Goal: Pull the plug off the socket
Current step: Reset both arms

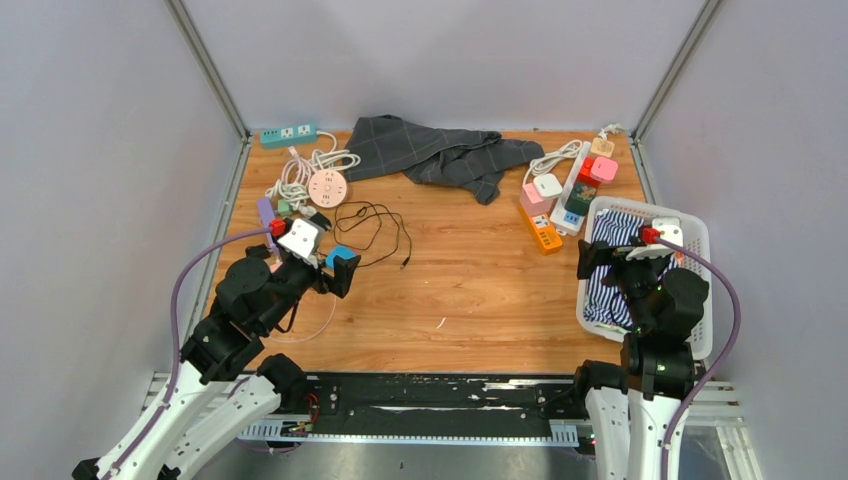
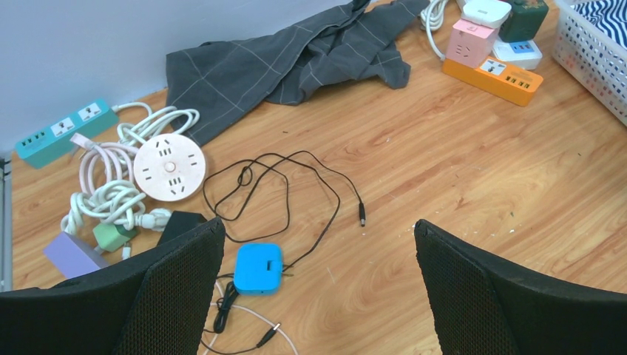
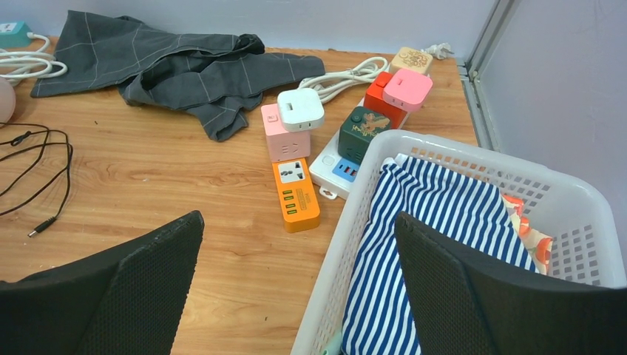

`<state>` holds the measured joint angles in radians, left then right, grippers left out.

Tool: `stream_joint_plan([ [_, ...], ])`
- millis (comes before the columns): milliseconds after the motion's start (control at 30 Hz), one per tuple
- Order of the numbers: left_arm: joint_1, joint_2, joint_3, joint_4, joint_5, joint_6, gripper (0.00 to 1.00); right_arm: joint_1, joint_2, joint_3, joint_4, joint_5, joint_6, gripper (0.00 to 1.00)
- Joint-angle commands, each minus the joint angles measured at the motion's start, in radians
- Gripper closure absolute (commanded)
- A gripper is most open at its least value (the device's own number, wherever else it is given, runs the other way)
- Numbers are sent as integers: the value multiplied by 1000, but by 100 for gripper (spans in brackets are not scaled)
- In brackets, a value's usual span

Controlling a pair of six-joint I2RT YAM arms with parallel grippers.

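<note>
Looking down on a wooden table (image 1: pixel 470 300) w/ pale grey walls round it; clock positions are read on the overhead view, 6 = nearest the arm bases.

L gripper (image 2: pixel 318 229) hovers high at approx 8 o'clk, claw spread wide, holding nothing. A blue adapter (image 2: pixel 258 268) lies on the wood just inside its left finger, and a thin black cable (image 2: pixel 296 177) loops off toward centre.

R gripper (image 3: pixel 299 218) hangs at 4 o'clk, straddling the left rim of a white basket (image 3: pixel 562 200), claw also wide & empty. The basket holds a blue-&-white striped cloth (image 3: pixel 414 244).

Task items sit at 1–2 o'clk, well apart from both claws. An orange power strip (image 3: pixel 296 196) lies flat. A pink cube plug (image 3: pixel 285 137) stands on its far end, w/ a white cube adapter (image 3: pixel 300 109) on top. Just beside it, next to the basket, a white power strip (image 3: pixel 329 166) carries a dark green cube (image 3: pixel 364 129), a red cube (image 3: pixel 378 92), a pink-topped cube (image 3: pixel 407 89) & a beige cube (image 3: pixel 411 59). Can't tell how firmly each is seated.

A dark grey checked cloth (image 2: pixel 296 59) lies crumpled at 12 o'clk. A teal power strip (image 2: pixel 63 129) lies at 11 by the back wall. A round pink socket hub (image 2: pixel 170 166) sits at 10 among coiled white cords (image 2: pixel 111 200), w/ a lilac block (image 2: pixel 74 255) & a small green plug (image 2: pixel 111 235) near.
</note>
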<state>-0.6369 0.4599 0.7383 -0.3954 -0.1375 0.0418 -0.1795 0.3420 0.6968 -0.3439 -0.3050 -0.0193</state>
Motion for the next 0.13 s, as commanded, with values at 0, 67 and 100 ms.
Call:
stream_joint_plan([
  [0, -6, 5, -11, -2, 10, 7, 0, -12, -10, 15, 5, -11, 2, 0],
  [67, -6, 4, -13, -2, 9, 7, 0, -12, -10, 15, 5, -10, 4, 0],
  [100, -6, 5, -12, -2, 9, 8, 0, -12, -13, 15, 5, -7, 5, 0],
])
